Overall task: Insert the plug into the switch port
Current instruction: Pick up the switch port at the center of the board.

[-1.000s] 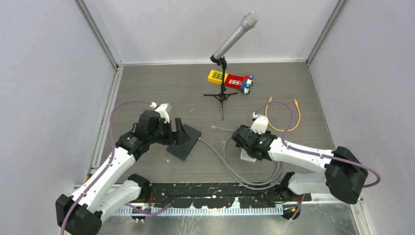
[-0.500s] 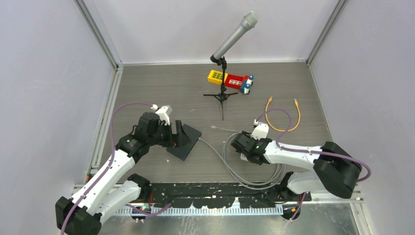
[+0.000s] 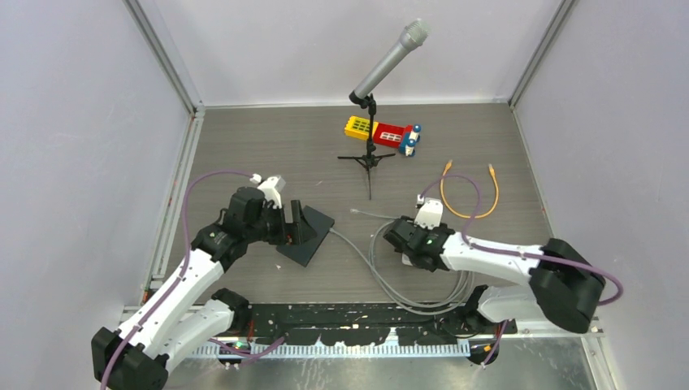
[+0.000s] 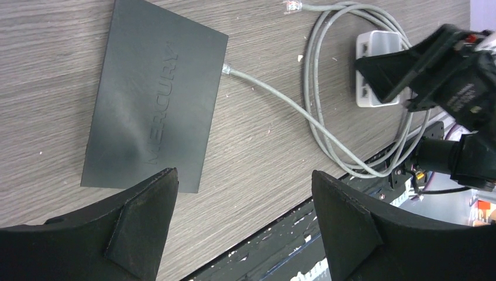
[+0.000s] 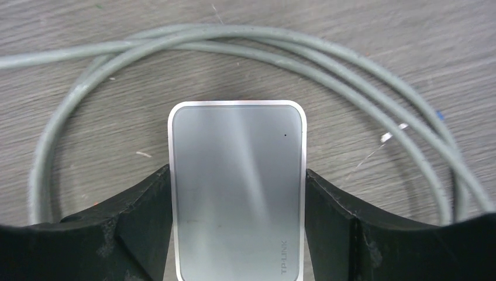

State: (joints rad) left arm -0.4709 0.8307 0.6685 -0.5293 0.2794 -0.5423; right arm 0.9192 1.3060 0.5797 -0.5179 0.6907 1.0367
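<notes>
A white TP-LINK switch (image 5: 237,146) lies flat on the table inside the loops of a grey cable (image 5: 327,58). My right gripper (image 5: 237,171) straddles it, and both fingers press on its long sides. The cable's free clear plug (image 4: 292,6) rests on the wood, also visible from above as the plug (image 3: 356,211), apart from both grippers. The cable's other end sits in a black Mercury box (image 4: 152,99). My left gripper (image 4: 244,174) hovers open above that box with nothing between its fingers. From the left wrist view the white switch (image 4: 374,88) shows its ports.
A microphone on a tripod stand (image 3: 370,154) stands at mid-back, with a toy block house (image 3: 386,132) behind it. An orange patch cable (image 3: 467,195) lies at the right. The black rail of the table's near edge (image 3: 366,313) runs below the grey cable's loops (image 3: 382,268).
My right gripper has settled lower over the white switch and its jaws have narrowed onto the switch's sides. The left arm has shifted only slightly and stays open.
</notes>
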